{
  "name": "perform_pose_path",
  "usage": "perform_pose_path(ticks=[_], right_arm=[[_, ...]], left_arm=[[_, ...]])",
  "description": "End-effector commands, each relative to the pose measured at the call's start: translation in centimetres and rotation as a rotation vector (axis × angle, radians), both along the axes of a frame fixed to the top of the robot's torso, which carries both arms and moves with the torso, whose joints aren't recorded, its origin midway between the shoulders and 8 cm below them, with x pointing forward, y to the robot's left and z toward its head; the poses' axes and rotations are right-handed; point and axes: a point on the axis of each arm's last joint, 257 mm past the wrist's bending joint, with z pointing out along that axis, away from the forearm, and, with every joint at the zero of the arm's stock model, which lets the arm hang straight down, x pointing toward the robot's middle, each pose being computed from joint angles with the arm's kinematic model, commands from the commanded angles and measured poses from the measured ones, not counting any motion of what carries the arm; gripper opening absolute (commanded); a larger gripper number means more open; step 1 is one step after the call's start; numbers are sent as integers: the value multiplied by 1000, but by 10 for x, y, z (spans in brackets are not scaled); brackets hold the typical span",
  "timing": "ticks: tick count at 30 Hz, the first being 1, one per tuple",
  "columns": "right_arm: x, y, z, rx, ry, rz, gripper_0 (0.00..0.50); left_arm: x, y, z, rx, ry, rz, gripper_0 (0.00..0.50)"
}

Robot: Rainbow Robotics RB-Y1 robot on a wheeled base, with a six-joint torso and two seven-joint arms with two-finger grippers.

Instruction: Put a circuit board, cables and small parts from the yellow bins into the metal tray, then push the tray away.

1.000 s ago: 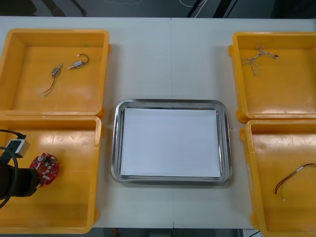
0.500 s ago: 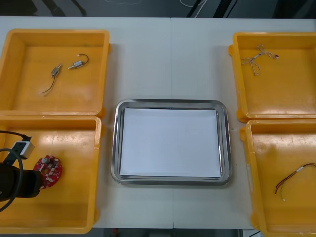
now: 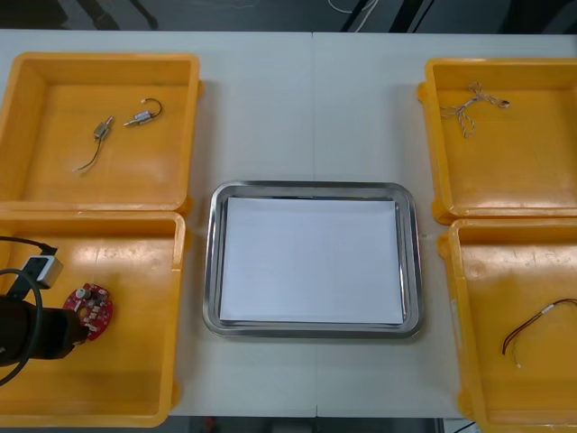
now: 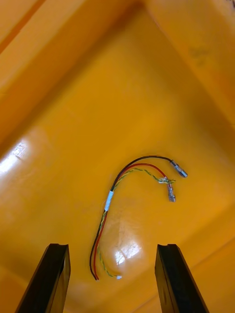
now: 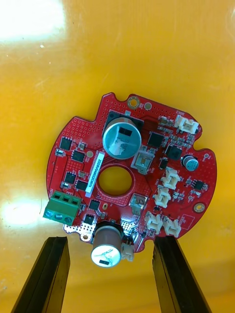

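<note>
A round red circuit board (image 3: 88, 310) (image 5: 129, 176) lies flat on the floor of the near-left yellow bin (image 3: 177, 298). My left gripper (image 3: 78, 328) (image 5: 110, 240) is low over it and open; the board's near edge with a silver capacitor sits between the fingertips, with a gap showing beside one finger (image 5: 55, 274). My right gripper (image 4: 112, 247) hangs open above a red and yellow cable (image 4: 127, 205) (image 3: 539, 329) in the near-right bin (image 3: 451, 298), not touching it. The metal tray (image 3: 213, 262), white inside, stands between the bins.
The far-left bin (image 3: 191, 117) holds small metal parts (image 3: 122, 122) with wire tails. A twisted blue and white cable (image 3: 469, 108) lies in the far-right bin (image 3: 431, 135). Bare table stretches beyond the tray.
The left gripper and the board shifted slightly toward the tray, then the fingers spread apart, leaving the board on the bin floor. The right gripper moved and turned; the bins and cables on the right side are unchanged.
</note>
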Motion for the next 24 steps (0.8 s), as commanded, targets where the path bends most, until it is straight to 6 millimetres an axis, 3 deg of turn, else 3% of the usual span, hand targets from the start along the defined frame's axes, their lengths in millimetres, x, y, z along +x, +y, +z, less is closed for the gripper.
perform_pose_path(ticks=[1,12,24], right_arm=[[-2,10,-8,42,-10,-57,500],[20,13,-51,147,-42,-103,500],[28,15,-90,175,-41,-118,500]], left_arm=[[13,4,20,50,-33,-74,500],[9,30,75,35,26,55,500],[1,65,108,-15,34,292,500]])
